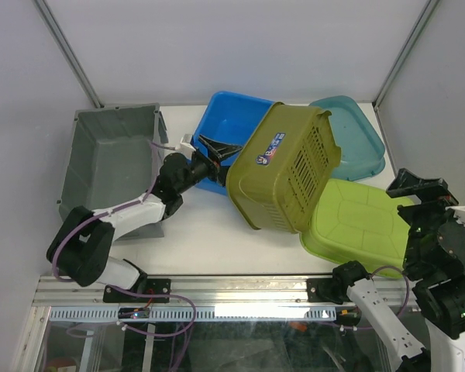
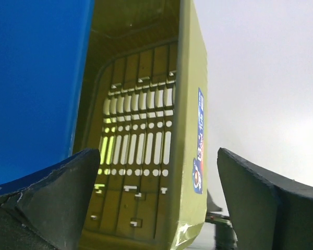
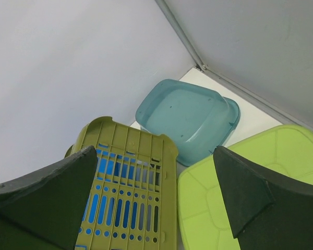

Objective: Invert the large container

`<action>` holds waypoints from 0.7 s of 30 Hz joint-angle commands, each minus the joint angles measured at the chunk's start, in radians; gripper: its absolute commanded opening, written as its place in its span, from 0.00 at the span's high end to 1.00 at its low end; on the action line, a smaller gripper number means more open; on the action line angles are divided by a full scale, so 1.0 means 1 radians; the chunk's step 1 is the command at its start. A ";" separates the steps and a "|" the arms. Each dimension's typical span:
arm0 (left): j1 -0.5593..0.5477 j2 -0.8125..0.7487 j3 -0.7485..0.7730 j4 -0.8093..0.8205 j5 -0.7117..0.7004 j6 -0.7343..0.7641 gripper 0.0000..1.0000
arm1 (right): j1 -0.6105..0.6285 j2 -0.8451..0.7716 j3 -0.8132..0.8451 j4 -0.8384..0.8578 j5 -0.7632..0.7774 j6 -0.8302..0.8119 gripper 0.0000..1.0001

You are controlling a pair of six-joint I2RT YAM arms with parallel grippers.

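white walls (image 1: 217, 46), metal corner struts (image 1: 69, 54), white tabletop (image 1: 209, 240), aluminium rail (image 1: 240, 287) at near edge.

the clearest way through is the bare surface (image 1: 217, 240) at front centre, left of the lime tub (image 1: 360, 225). the tilted basket (image 1: 283, 167) blocks the middle, overlapping the blue tub (image 1: 229, 116) and the lime tub. a grey bin (image 1: 108, 159) walls the left; a teal tub (image 1: 356, 136) fills the back right corner.
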 commanded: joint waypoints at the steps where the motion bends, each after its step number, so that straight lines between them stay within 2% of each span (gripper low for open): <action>1: 0.006 -0.125 0.109 -0.418 -0.147 0.306 0.01 | 0.005 0.056 -0.031 0.096 -0.146 -0.019 0.03; 3: 0.007 -0.149 0.140 -0.505 -0.201 0.379 0.01 | 0.004 0.112 -0.042 0.122 -0.309 -0.067 0.03; 8: 0.008 -0.186 0.221 -0.636 -0.277 0.514 0.01 | 0.004 0.300 -0.067 0.173 -0.768 -0.059 0.03; 11: 0.008 -0.196 0.289 -0.719 -0.301 0.606 0.01 | 0.004 0.375 -0.092 0.238 -0.964 0.001 0.06; 13: 0.009 -0.200 0.339 -0.778 -0.319 0.666 0.01 | 0.005 0.395 -0.106 0.285 -1.079 0.013 0.11; 16: 0.008 -0.199 0.412 -0.860 -0.355 0.758 0.01 | 0.023 0.397 -0.104 0.293 -1.157 0.004 0.13; 21: 0.014 -0.128 0.580 -1.042 -0.434 0.925 0.01 | 0.086 0.391 -0.091 0.212 -1.134 -0.015 0.21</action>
